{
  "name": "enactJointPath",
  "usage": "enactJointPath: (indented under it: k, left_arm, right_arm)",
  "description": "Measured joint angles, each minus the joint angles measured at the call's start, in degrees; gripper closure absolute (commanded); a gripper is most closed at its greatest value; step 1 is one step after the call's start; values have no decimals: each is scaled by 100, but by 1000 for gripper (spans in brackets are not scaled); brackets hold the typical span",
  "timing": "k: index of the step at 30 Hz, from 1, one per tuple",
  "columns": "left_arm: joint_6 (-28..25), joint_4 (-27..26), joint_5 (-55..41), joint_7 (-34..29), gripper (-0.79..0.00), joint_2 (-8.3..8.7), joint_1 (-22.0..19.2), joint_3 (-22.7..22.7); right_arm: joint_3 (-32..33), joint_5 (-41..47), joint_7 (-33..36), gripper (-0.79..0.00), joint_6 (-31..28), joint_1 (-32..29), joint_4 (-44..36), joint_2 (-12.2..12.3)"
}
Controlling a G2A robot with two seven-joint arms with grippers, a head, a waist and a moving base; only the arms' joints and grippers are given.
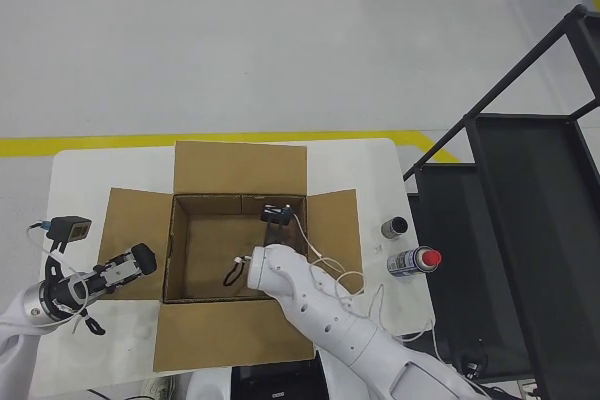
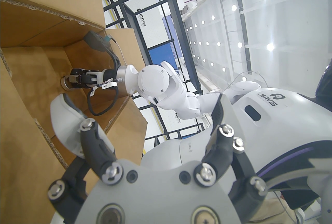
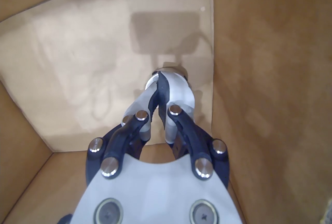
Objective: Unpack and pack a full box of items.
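Box: you have an open brown cardboard box (image 1: 235,170) mid-way across the white table (image 1: 90,170), with all four flaps folded outward.
Right claw: your right gripper (image 3: 158,77) is deep inside the box, low near a corner of its floor. It is clenched, its tips pinched onto a small round silver tin (image 2: 62,83).
Tin: it sits on the box floor, close to a side wall.
Left claw: your left gripper (image 1: 138,260) is released, fingers spread wide, just outside the box over its left flap.
Right of the box: a white spray can with a red cap (image 1: 414,261) stands upright, and a small dark-topped cylinder (image 1: 394,227) stands near it.
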Motion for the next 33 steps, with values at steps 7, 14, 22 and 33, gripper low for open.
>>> enactJointPath:
  k: [7,14,22,33]
  left_arm:
    - [0,0,0,0,-785,0,0,0]
    - [0,0,0,0,-785,0,0,0]
    - [0,0,0,0,-785,0,0,0]
    - [0,0,0,0,-785,0,0,0]
  right_arm:
    - [-137,58,41,0,-69,138,141,-92]
    - [-142,188,-77,0,-548,41,-132,-112]
    - [207,-371,-170,0,179,-157,-94,-28]
    - [97,-560,-318,0,316,-39,347,-156]
